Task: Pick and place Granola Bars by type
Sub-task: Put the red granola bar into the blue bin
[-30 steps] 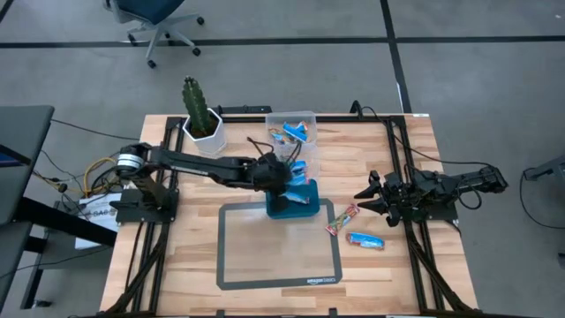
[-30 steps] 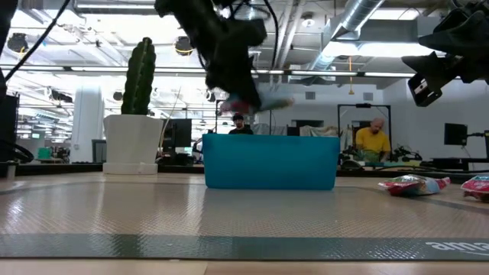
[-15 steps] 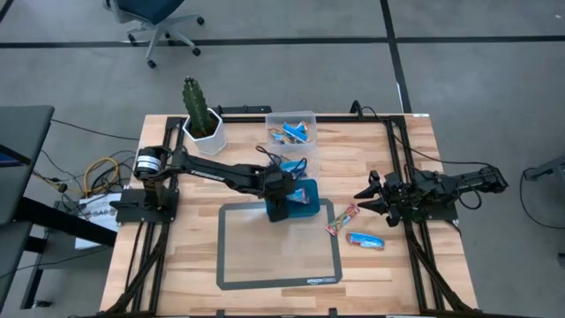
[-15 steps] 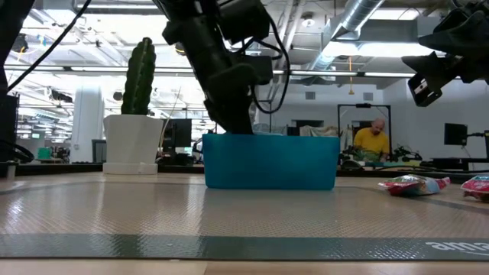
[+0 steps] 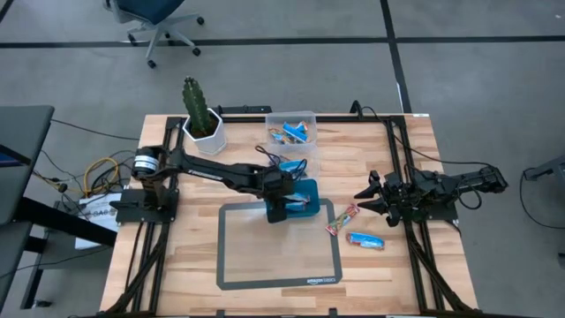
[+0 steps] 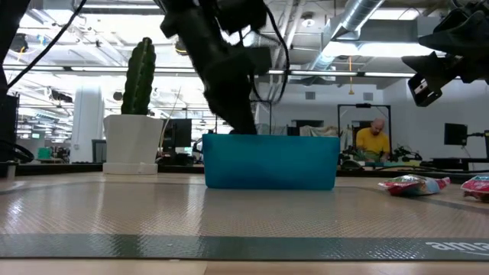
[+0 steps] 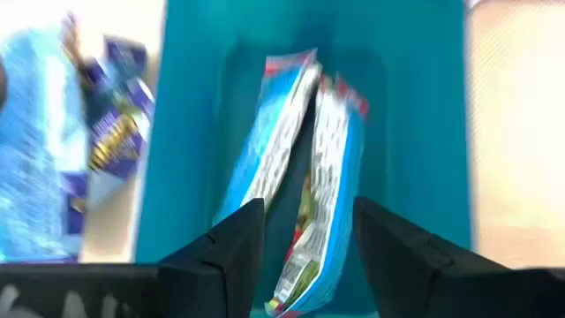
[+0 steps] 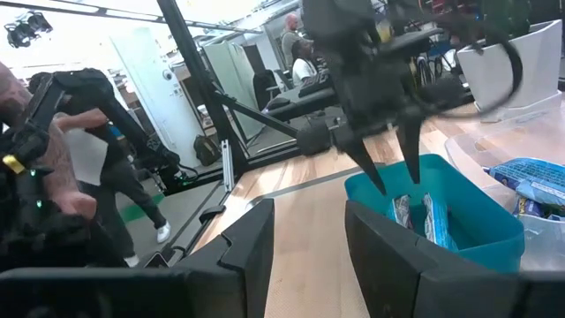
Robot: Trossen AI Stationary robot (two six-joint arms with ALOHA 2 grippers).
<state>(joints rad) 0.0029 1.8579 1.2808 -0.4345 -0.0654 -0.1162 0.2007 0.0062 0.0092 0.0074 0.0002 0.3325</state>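
Left end effector (image 5: pixel 285 206) sits low over the teal tray (image 5: pixel 311 210), fingers apart and holding nothing; in the left wrist view two blue-wrapped bars (image 7: pixel 309 185) lie directly ahead of and between the fingers (image 7: pixel 237 243), side by side on the tray floor, long axes running away from the wrist. A second ago this end effector was higher, above the tray rim, with a bar at its tips; half a second ago it had dropped to the rim; now the bar lies in the tray, so I judge the release done. The clear bin (image 5: pixel 292 132) with more bars sits just beyond the tray, toward the back of the table. Two Granola Bars remain loose on the counter (image 5: pixel 194 256): a red/multicoloured one (image 5: pixel 342 219) and a blue one (image 5: pixel 365 239), both on the far side of the tray from the left end effector, and nearer the right end effector (image 5: pixel 366 196), which hangs parked with fingers apart, unchanged. The red bar lies diagonally, the blue one roughly crosswise. I'd expect the next pick to favour the right arm.
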